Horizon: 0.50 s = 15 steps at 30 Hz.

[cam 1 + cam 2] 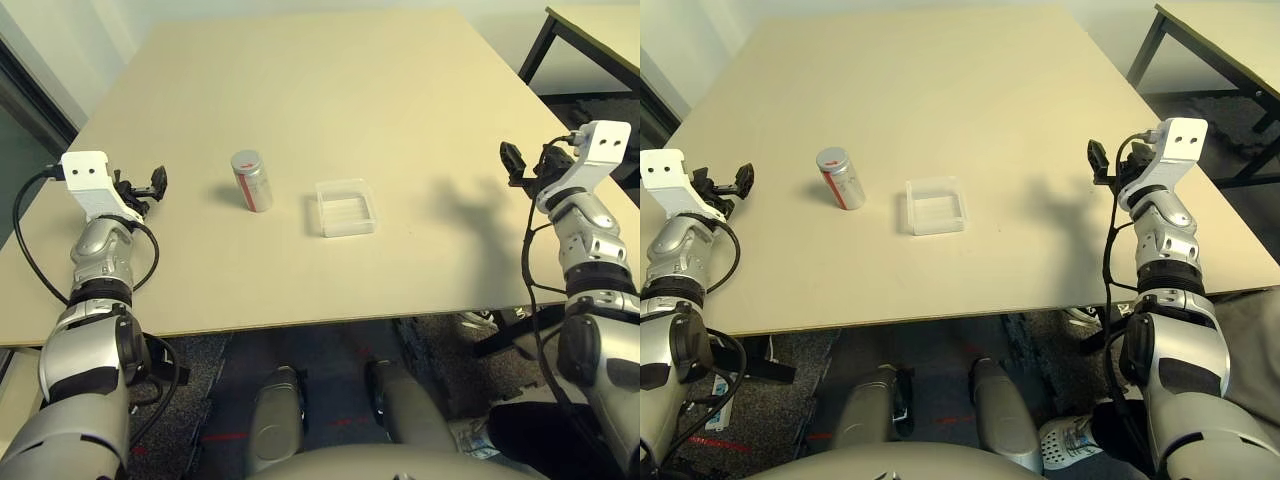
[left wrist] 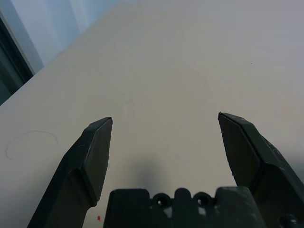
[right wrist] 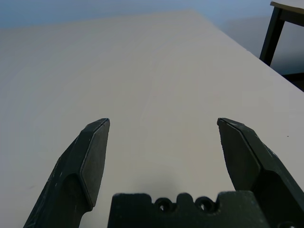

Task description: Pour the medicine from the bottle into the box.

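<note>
With 12 o'clock pointing away from the robot, a broad, pale beige table with a smooth flat top (image 1: 330, 100) spreads out ahead. A second beige-topped table on dark legs (image 1: 610, 35) stands beyond it at about 1 o'clock. The silver, jointed left arm with black bands (image 1: 90, 340) reaches forward from 8 o'clock, and its silver, black-banded match, the right arm (image 1: 1175, 320), from 4 o'clock. A person's white patterned shoe (image 1: 1068, 443) is on the floor at about 5 o'clock, below the near table edge.

The left gripper, two angular black fingers on a white bracket (image 2: 165, 117), hangs over the table at about 10 o'clock, spread wide and holding nothing. The right gripper, likewise black and two-fingered (image 3: 164, 119), is over the table at about 2 o'clock, also released, its fingers well apart.

Between them sits the shallow, clear plastic box, squarish with rounded corners (image 1: 346, 229), flat on the table, at about 9 o'clock from the right gripper. The small silver-grey cylindrical bottle with a red side mark (image 1: 256, 190) stands upright at about 3 o'clock from the left gripper, apart from it; the box is near the bottle, toward its 4 o'clock. A round grey cap (image 1: 245, 160) tops the bottle.
</note>
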Each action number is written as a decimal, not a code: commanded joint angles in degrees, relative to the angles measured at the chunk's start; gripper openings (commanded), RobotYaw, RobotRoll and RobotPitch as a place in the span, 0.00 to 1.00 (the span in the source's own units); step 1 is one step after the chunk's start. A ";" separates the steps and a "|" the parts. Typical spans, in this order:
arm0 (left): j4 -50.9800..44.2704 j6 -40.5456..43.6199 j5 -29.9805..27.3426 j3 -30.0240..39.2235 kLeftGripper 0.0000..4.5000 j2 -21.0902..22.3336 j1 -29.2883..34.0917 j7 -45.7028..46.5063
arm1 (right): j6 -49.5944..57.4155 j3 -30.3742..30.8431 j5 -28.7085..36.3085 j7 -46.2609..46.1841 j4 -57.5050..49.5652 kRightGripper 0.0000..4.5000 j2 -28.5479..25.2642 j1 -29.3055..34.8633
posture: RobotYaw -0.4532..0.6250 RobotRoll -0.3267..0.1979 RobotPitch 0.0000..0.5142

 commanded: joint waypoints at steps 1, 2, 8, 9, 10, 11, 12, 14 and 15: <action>0.40 -0.16 0.47 0.13 0.99 1.11 0.28 0.36 | 0.37 0.16 0.35 0.20 -1.12 1.00 0.18 0.73 | 0.33 0.62 0.27; 0.73 -0.12 0.64 0.00 0.99 1.18 -0.05 0.46 | 0.20 0.18 0.30 0.15 -1.19 1.00 0.22 0.67 | 0.33 0.62 0.26; 0.77 0.07 0.93 -0.93 0.99 0.33 -2.59 -0.93 | 0.01 -0.13 0.43 0.83 -1.23 1.00 -0.83 0.05 | 0.32 0.62 0.25; 0.42 0.28 0.85 -1.15 0.99 0.15 -2.98 -2.00 | 0.15 -0.11 0.40 0.98 -1.33 1.00 -1.02 -0.02 | 0.32 0.62 0.24; 0.20 0.42 0.79 -1.30 0.99 0.05 -3.23 -2.75 | 0.26 -0.09 0.39 1.08 -1.42 1.00 -1.14 -0.08 | 0.32 0.62 0.24; -0.46 0.70 0.77 -1.71 0.99 0.04 -3.43 -4.28 | 0.75 -0.02 0.48 1.19 -2.05 1.00 -1.19 -0.09 | 0.32 0.62 0.24; -1.17 0.91 0.72 -2.08 0.99 0.13 -3.49 -5.88 | 1.35 0.19 0.54 1.49 -2.83 1.00 -1.21 -0.10 | 0.33 0.62 0.24; -3.68 1.58 0.55 -3.24 0.99 0.26 -2.61 -10.40 | 3.55 0.77 0.75 2.85 -4.49 1.00 -1.57 -0.16 | 0.33 0.62 0.25; -5.19 2.10 0.25 -3.50 0.99 0.32 -1.82 -11.84 | 4.84 1.15 0.79 3.66 -5.41 1.00 -1.74 -0.09 | 0.33 0.62 0.25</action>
